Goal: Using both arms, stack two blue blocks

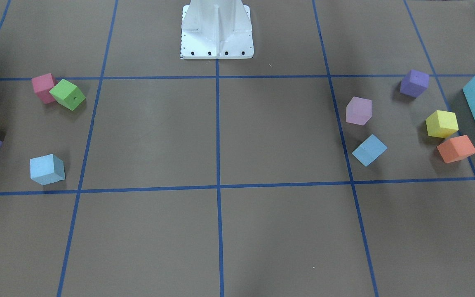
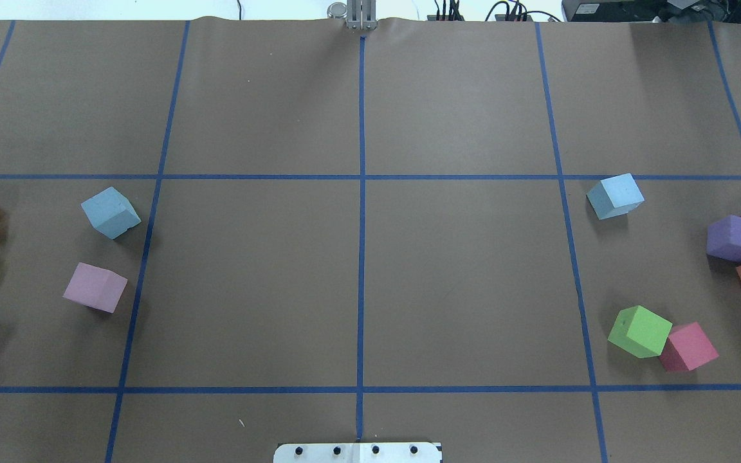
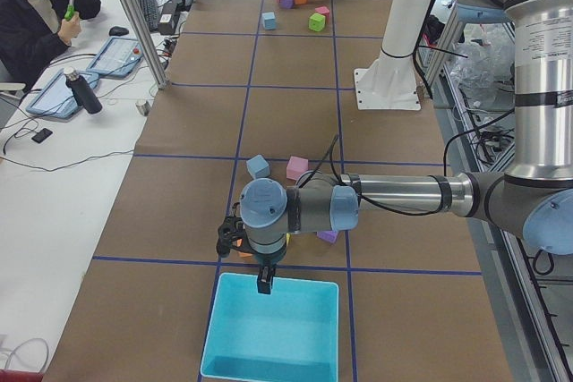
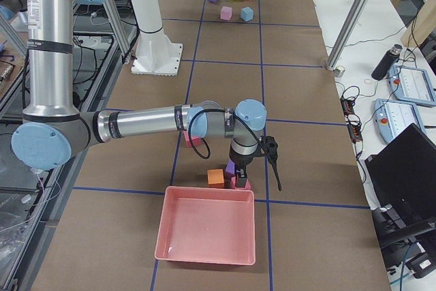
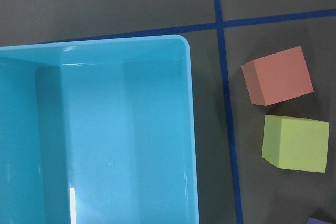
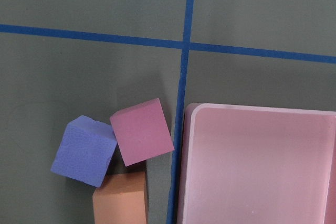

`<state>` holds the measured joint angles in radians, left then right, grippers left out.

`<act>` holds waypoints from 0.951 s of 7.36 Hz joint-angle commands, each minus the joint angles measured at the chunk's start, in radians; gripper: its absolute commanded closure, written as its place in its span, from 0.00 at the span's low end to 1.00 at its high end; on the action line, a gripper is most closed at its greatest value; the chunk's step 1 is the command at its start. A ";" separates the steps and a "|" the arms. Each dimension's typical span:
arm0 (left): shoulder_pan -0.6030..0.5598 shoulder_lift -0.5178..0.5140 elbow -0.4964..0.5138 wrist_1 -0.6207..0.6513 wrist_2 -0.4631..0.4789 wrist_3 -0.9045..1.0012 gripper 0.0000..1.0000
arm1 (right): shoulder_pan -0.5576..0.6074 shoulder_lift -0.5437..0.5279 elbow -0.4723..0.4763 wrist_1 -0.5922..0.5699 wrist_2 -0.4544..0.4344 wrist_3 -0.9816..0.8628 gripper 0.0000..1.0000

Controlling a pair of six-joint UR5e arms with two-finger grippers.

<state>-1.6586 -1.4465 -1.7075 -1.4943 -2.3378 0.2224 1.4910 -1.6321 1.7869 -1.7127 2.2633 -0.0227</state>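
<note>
1. I count two blue blocks [image 2: 110, 212] [image 2: 615, 196], matte sky-blue cubes, lying mid-left and mid-right in the overhead view, well apart.
2. Left gripper [image 3: 265, 282] and right gripper [image 4: 240, 179]: both hold nothing, but I cannot tell either's opening.

The left hand [image 3: 264, 282] and right hand [image 4: 239, 172] show only small and dark in the side views, so their jaws cannot be read. Under the left hand, the turquoise box [image 5: 192, 129] runs off the wrist view's edges, and a purple cube [image 5: 323, 220] is a mere corner sliver. Under the right hand, the orange cube [image 6: 119, 200] and pink tray [image 6: 188, 161] are cut off.
</note>
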 commanded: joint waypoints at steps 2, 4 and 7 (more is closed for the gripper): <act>-0.001 0.002 -0.017 -0.001 0.000 0.002 0.02 | -0.021 0.002 -0.001 0.001 -0.007 0.000 0.00; 0.000 0.002 -0.014 -0.029 0.002 0.002 0.02 | -0.037 0.055 -0.011 0.104 -0.008 0.000 0.00; 0.000 0.002 -0.015 -0.030 0.000 0.002 0.02 | -0.043 0.178 -0.205 0.433 -0.015 0.000 0.00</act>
<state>-1.6586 -1.4450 -1.7221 -1.5237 -2.3376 0.2240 1.4502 -1.4773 1.6639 -1.4445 2.2466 -0.0239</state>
